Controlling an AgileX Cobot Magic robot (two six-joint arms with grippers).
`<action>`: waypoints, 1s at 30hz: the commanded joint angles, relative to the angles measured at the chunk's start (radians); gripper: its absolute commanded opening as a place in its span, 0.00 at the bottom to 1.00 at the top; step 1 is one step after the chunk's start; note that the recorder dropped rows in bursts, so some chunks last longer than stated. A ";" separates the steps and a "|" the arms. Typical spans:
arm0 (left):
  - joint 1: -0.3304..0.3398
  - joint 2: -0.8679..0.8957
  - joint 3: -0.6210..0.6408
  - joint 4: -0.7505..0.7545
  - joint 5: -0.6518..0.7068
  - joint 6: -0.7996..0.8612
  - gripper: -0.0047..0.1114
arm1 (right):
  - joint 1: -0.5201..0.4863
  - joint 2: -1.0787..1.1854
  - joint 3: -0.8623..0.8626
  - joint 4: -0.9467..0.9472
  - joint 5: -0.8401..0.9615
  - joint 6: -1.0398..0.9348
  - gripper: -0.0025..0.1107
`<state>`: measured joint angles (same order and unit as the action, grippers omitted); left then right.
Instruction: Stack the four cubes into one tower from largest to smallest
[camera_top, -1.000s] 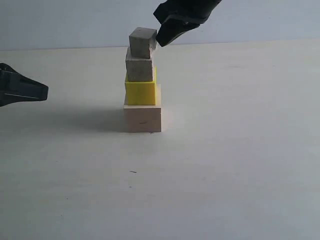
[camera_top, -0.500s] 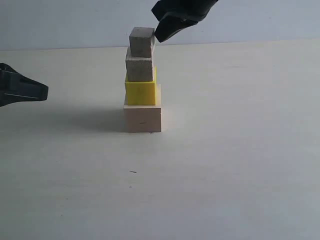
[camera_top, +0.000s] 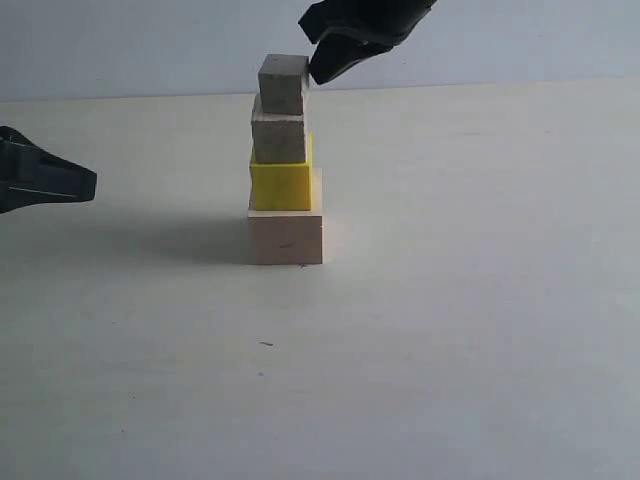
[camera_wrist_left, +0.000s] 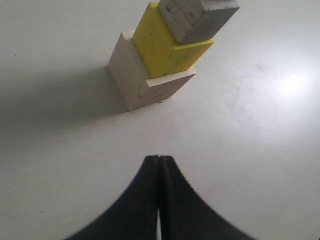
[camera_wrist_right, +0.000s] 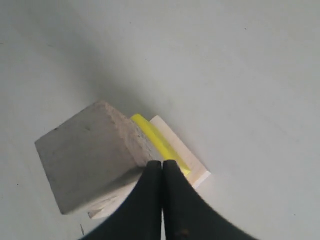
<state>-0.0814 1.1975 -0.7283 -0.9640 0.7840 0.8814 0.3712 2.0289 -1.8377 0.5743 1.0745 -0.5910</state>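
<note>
I see the tower (camera_top: 283, 160) left of centre on the white counter (camera_top: 450, 300): large pale wooden cube (camera_top: 286, 238), bright yellow cube (camera_top: 281, 186), small wooden cube (camera_top: 279, 140), smallest wooden cube (camera_top: 283, 84) on top. My right pincer (camera_top: 318, 74), upper centre, hangs just beside the top cube, jaws pressed together, empty. My left pincer (camera_top: 90, 184), at the left edge, is likewise closed and empty.

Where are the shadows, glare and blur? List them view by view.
Exterior view: soft shadow left of the tower on the table. Left wrist view: a glare patch on the table; left tool edges blurred. Right wrist view: right tool soft-edged.
</note>
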 joint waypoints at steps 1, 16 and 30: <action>0.002 0.002 0.003 -0.006 0.004 -0.004 0.04 | 0.001 0.002 -0.005 0.018 -0.029 -0.024 0.02; 0.002 0.002 0.003 -0.006 0.004 -0.004 0.04 | 0.001 0.002 -0.005 0.047 -0.015 -0.074 0.02; 0.002 0.002 0.003 -0.006 0.004 -0.004 0.04 | 0.001 0.004 -0.005 0.089 -0.019 -0.135 0.02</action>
<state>-0.0814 1.1975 -0.7283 -0.9640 0.7840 0.8814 0.3712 2.0289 -1.8377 0.6396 1.0608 -0.7037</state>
